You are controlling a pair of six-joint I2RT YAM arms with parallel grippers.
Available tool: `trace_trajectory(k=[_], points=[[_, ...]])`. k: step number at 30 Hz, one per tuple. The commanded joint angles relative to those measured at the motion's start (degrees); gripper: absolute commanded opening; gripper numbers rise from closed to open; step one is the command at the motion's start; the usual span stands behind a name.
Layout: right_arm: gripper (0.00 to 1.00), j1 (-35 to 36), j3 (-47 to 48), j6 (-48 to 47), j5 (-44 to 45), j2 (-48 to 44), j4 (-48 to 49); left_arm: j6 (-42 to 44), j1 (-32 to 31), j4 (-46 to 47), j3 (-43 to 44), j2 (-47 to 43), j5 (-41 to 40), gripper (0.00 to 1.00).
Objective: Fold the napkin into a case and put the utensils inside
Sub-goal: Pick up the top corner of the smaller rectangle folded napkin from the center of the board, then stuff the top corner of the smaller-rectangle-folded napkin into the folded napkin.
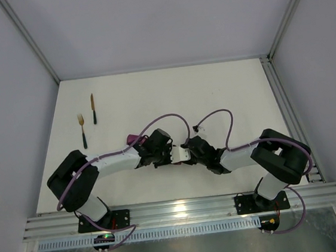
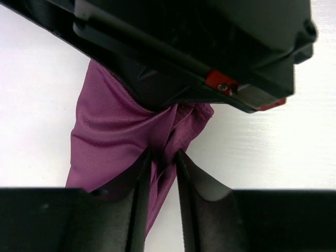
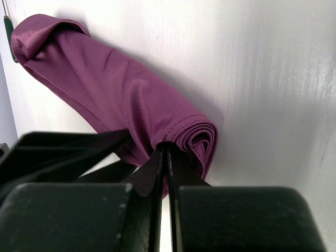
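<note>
At the table's middle, my right pincer [image 3: 167, 157] is clamped on the soft magenta-purple cloth napkin [image 3: 121, 100], a bunched roll running away toward my left arm. My left pincer [image 2: 163, 160], facing it, seems pinched on a fold.

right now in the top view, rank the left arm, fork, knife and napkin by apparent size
1. left arm
2. fork and knife, about alike
3. napkin, only a scrap showing
</note>
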Motion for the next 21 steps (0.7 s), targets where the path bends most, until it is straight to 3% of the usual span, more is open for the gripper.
trace_trajectory(k=[1,4,8,9,10,15,20,21], points=[[0.05,0.48,-0.08,0.56,2.63,-2.36,1.5,0.92,-1.53,-1.64,1.29,1.61,-0.3,0.36],[0.05,0.39,-0.17,0.47,2.72,-2.36,1.5,0.83,-1.61,-2.43,1.55,1.87,-0.64,0.36],[0.05,0.48,-0.08,0.47,2.54,-2.1,1.85,0.39,-2.49,-2.26,1.9,3.1,-3.54,0.16],[0.05,0.39,-0.08,0.47,2.45,-2.1,1.85,0.31,-2.67,-2.08,1.99,3.71,-4.07,0.03],[0.05,0.48,-0.08,0.38,2.45,-2.18,1.85,0.13,-2.84,-1.82,2.08,3.89,-4.42,0.0],[0.09,0.39,-0.26,-1.02,2.45,-5.17,-0.78,-2.59,-2.85,0.55,1.64,3.02,-6.27,0.0],[0.22,0.39,0.27,-5.58,0.52,-10.52,-5.79,-2.95,-2.85,3.2,-0.21,-1.2,-7.42,0.01],[0.23,0.39,0.44,-6.12,0.08,-11.06,-6.58,-2.95,-2.85,2.58,-0.03,-1.55,-7.15,0.05]])
